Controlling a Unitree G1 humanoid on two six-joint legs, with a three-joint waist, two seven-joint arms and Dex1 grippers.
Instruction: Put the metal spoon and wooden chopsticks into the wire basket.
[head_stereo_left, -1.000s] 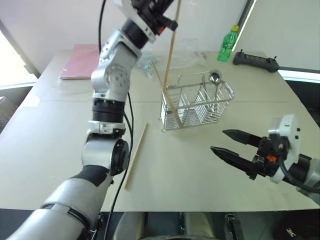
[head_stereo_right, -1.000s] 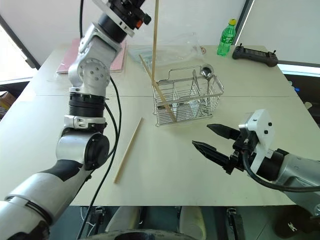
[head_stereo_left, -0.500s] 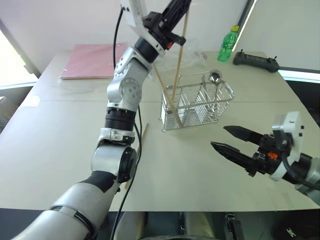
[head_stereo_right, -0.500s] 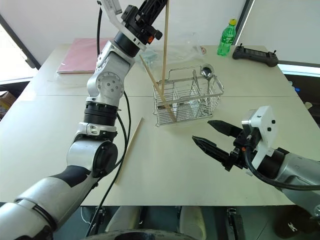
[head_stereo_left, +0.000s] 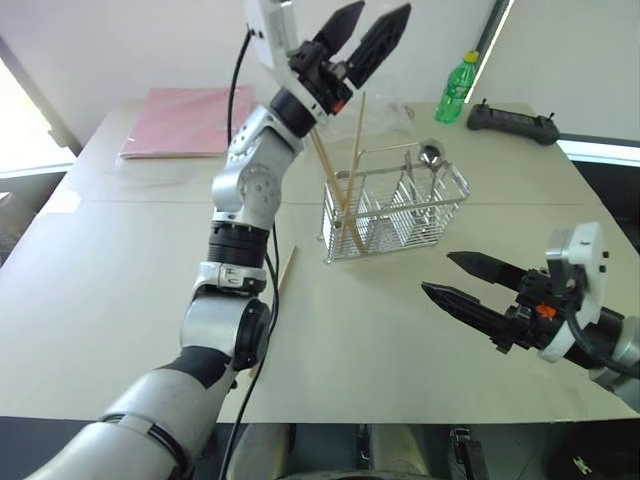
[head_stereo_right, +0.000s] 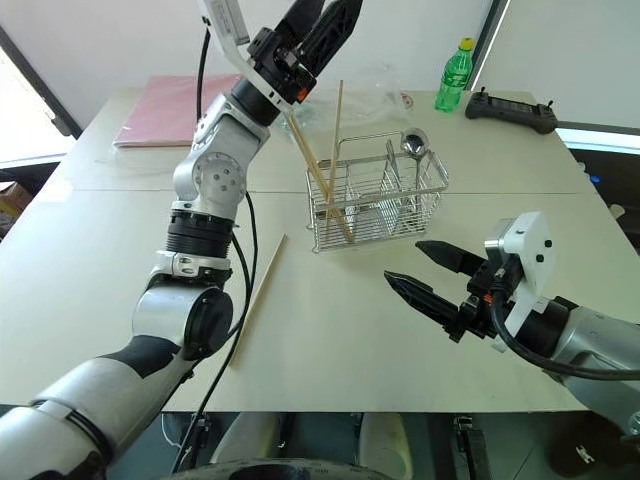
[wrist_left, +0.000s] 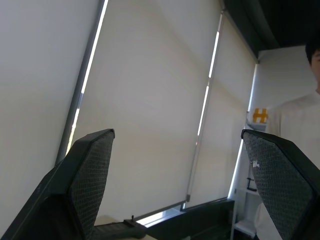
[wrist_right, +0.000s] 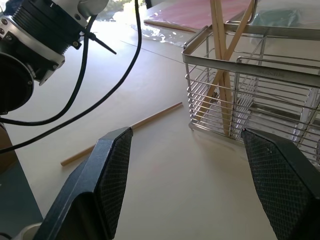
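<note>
The wire basket (head_stereo_left: 412, 220) stands upright in the middle of the table. Three wooden chopsticks (head_stereo_left: 352, 175) stand crossed in its left compartment, their tops sticking out. A fourth chopstick (head_stereo_right: 258, 298) lies flat on the table left of the basket, partly behind my left arm. The metal spoon (head_stereo_left: 430, 155) stands in the basket's far right corner, bowl up. My left gripper (head_stereo_left: 379, 12) is open and empty, raised above the upright chopsticks. Nearer than the basket and to its right, my right gripper (head_stereo_left: 436, 274) hovers open and empty, pointing left.
A green bottle (head_stereo_left: 458, 88) and a black controller (head_stereo_left: 512, 120) sit at the back right. A pink folder (head_stereo_left: 185, 120) lies at the back left, a clear plastic bag (head_stereo_left: 385, 110) behind the basket. A person (wrist_left: 300, 150) stands beyond the table.
My left gripper came down over the basket and opened, letting go of two chopsticks, which dropped into the left compartment. The right arm has stayed still.
</note>
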